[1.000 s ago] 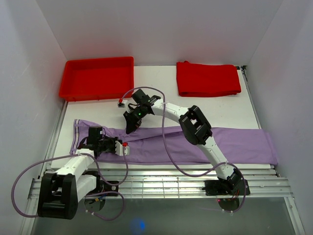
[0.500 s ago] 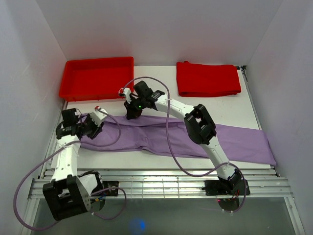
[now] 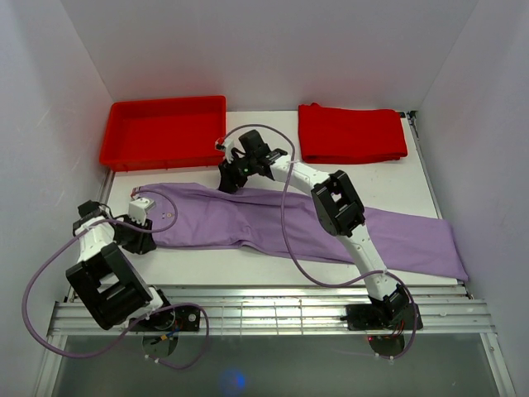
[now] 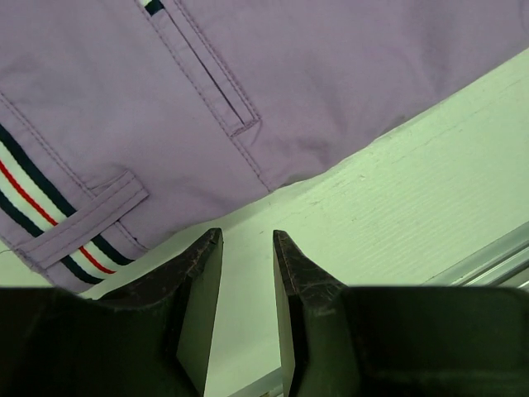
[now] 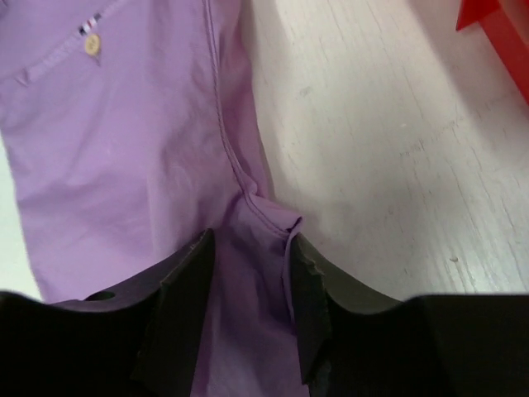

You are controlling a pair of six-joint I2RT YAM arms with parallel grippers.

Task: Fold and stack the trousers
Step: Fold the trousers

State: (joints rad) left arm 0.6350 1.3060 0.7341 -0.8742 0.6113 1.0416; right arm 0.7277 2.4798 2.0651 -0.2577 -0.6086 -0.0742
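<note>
Over the last second the waist end of the trousers [image 3: 248,223] has been drawn away from the near rail and toward the back of the worktop [image 3: 372,186], and both end effectors have let go. The garment now lies folded lengthwise, one leg on top of the other. Its waist is at the left, and its legs run across to the right edge, slanting slightly toward the front. By my reading this was a straightening pull, with the lengthwise fold already made.

The cloth is a soft, matte lilac weave with neat double-stitched seams, a welt pocket [image 4: 207,78] and a small pale button [image 5: 92,44]. A striped ribbon [image 4: 50,207] in white, dark blue and red trims the waistband.

The left end effector [image 4: 246,240] hangs over bare worktop just beside the waistband corner, jaws partly apart and holding nothing. The right end effector [image 5: 248,240] straddles a small puckered ridge at the far edge of the fabric. Its jaws stand apart and the cloth lies loose between them.

At the back sit a rigid red tray [image 3: 165,102] and, well apart to its right, a folded red cloth [image 3: 351,132].
</note>
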